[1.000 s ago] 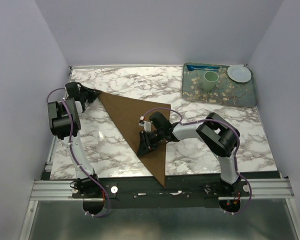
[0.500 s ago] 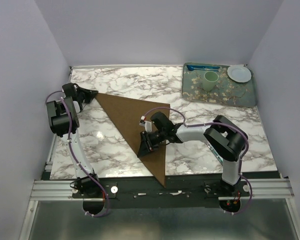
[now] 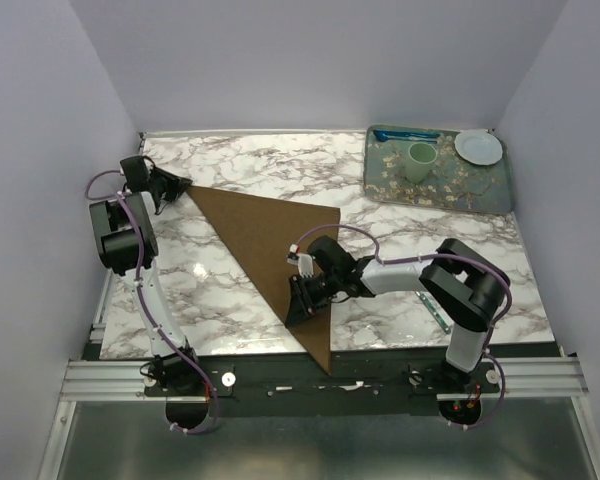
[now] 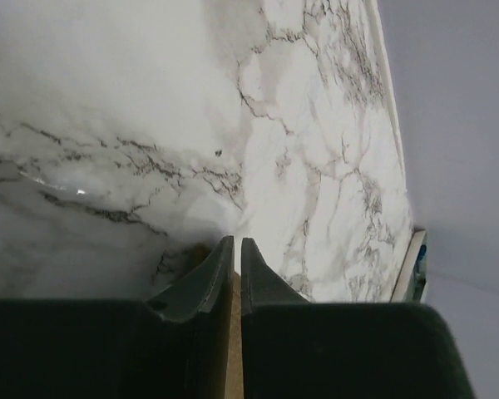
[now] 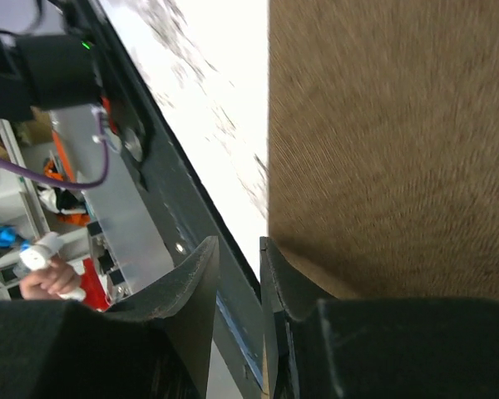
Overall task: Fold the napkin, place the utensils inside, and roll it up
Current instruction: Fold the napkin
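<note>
While the left fingers pinch almost shut on the far left corner of the napkin, with a thin brown strip of cloth showing between them, the right fingers stand nearly together at the cloth's near left edge and appear to nip it. The napkin lies on the worktop as a folded triangle, its near point reaching past the marble onto the dark front rail. At the far right a tray holds a green cup, a white dish and a blue utensil. The spoon lies on the worktop just beside the right arm, apart from the napkin.
</note>
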Controlling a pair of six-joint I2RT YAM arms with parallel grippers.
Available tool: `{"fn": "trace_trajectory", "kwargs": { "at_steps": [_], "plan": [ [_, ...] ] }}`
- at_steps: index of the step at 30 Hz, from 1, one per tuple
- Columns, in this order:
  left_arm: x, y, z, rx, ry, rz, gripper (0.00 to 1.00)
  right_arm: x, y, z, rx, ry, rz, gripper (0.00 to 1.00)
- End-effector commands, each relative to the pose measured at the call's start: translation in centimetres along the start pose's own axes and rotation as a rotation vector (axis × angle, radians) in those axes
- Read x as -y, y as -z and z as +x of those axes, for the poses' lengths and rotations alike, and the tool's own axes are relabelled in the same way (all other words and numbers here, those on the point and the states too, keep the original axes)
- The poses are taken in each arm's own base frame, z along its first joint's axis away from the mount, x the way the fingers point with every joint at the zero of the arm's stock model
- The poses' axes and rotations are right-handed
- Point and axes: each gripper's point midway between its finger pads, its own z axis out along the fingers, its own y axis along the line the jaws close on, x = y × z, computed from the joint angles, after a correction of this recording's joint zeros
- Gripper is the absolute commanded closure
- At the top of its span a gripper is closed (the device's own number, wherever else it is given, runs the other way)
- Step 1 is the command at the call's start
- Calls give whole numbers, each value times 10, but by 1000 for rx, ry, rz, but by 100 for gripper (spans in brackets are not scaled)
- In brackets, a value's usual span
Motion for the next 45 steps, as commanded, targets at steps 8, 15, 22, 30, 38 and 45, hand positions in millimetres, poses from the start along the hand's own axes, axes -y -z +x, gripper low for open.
{"fn": "trace_trajectory", "kwargs": {
  "at_steps": [8,15,22,30,38,45],
  "plan": [
    [76,96,18,91,-165,-67,64,48,3,37,-9,-50,193,66],
    [94,115,102,-41,-163,12,61,69,4,2,27,-5,250,66],
    [96,106,179,-174,-277,5,62,95,26,-29,13,43,366,66],
    [90,85,203,-253,-293,-15,62,60,49,-17,-4,52,282,66],
    [52,65,210,-262,-236,-121,62,37,71,-12,54,37,243,65],
    [34,50,204,-233,-195,-166,62,53,53,31,-2,-42,189,66]
  ]
}}
